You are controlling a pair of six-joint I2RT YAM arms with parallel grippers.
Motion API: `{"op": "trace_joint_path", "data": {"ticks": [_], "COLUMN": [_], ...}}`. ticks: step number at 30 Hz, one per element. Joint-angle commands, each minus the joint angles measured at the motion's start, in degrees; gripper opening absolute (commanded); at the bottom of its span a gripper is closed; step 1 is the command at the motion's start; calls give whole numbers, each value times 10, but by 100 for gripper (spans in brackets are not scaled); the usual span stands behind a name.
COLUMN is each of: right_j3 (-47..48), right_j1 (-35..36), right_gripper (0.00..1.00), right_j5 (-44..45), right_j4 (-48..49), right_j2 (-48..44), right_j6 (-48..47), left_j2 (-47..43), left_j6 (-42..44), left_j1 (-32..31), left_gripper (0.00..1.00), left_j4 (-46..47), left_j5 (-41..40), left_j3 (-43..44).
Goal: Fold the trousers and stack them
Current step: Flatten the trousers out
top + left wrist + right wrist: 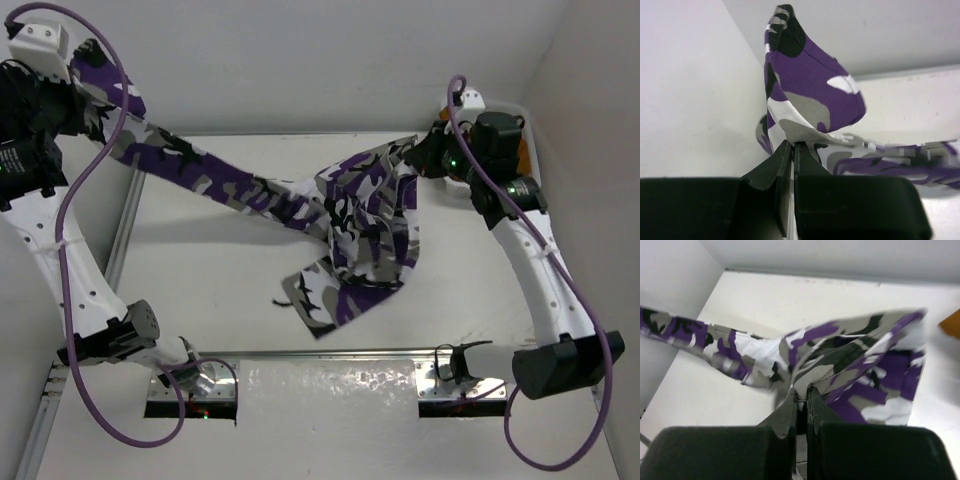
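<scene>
The camouflage trousers [350, 220] hang stretched in the air between my two grippers, above the white table. My left gripper [88, 62] is raised at the far left and is shut on one end of the trousers [810, 100]; in the left wrist view its jaws [792, 146] pinch the cloth. My right gripper [422, 150] at the far right is shut on the other end [850, 355]; its jaws [802, 392] clamp a fold. A loose part droops onto the table [340, 290].
An orange-brown item [520, 155] sits behind the right arm at the far right, also showing in the right wrist view [952, 322]. A metal rail [125, 225] runs along the table's left side. White walls enclose the back and sides.
</scene>
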Motion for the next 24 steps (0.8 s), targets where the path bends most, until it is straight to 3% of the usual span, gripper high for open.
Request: {"op": "trace_joint_path", "data": {"ticks": [1,4,15,17,18,21,24], "right_j3": [87,152,349,386,401,479,415], "right_j1": [-1,-2,-18,-17,-17,-17,-8], "right_gripper": [0,0,3,35,60,81,86], "right_j5": [9,44,109,120,123,136,177], "right_j4": [-25,-76,-179,-184,-194,-269,-284], "right_j2": [-32,-8,300,356,375,435,384], "right_j6": [-49,-86,-111,-110,-111,-114,-113], "left_j2": [-30,-27,-23,-19,-17,-15,-15], "left_j6": [-28,-23,33,38,38,38,40], "left_j1": [-2,-2,-1,-1,0,2,4], "left_gripper": [0,0,0,0,0,0,0], "left_j4": [74,79,79,86,88,86,81], "left_j5": [2,-3,-5,-18,-24,-35,-35], "left_j3": [52,50,-253,-304,-331,-378,-409]}}
